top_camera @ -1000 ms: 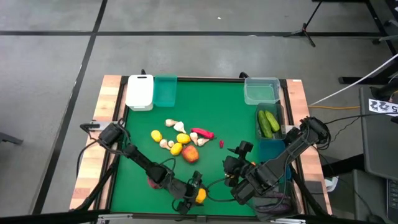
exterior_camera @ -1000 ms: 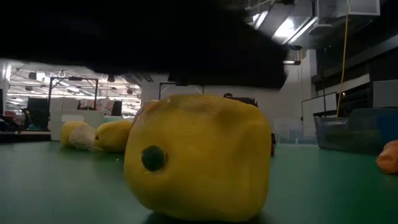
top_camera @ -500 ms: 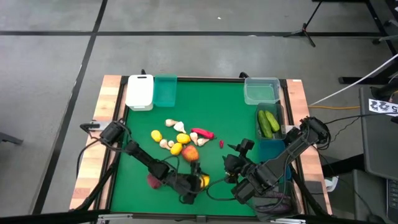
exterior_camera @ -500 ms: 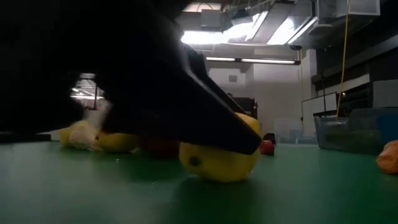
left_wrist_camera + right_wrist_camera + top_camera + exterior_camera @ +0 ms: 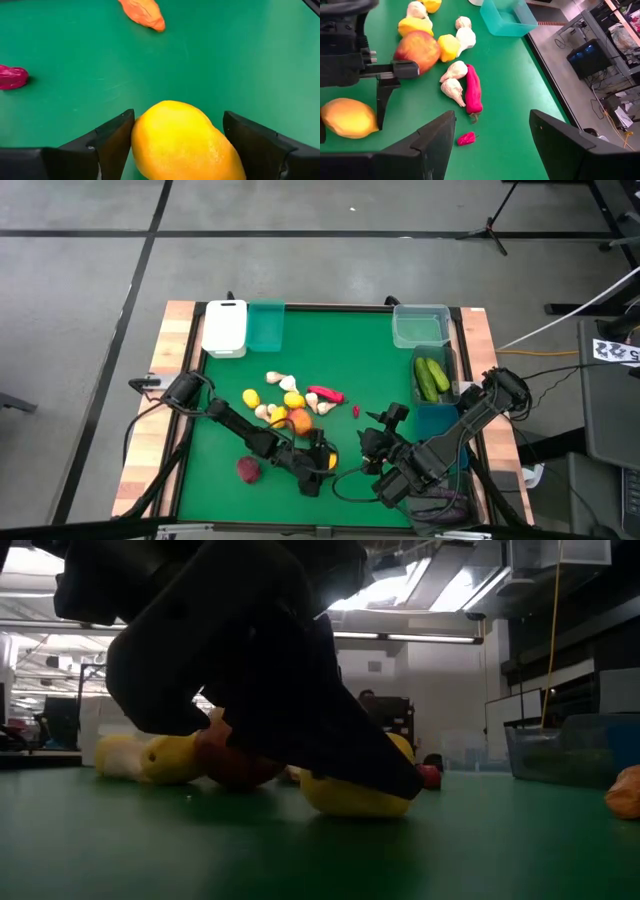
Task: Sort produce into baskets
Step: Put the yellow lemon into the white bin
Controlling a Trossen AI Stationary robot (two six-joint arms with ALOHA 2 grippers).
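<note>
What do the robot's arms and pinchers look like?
Both arms are dark, jointed and thin, with black cables along them. The left gripper and the right gripper each have two flat, dark, wedge-shaped fingers.

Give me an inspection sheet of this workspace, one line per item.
Surface: green mat, wooden border.
Job's things: mango between left end effector's fingers; apple, garlic bulbs, chili loose mid-mat; cucumbers in a bin on the right; white bin, teal bin, clear bin at far edge.
Clutter: nothing seen.
End effectors: left end effector around mango; right end effector open, empty.
Cables: white cable on floor.
Surroundings: grey floor, stand leg.
</note>
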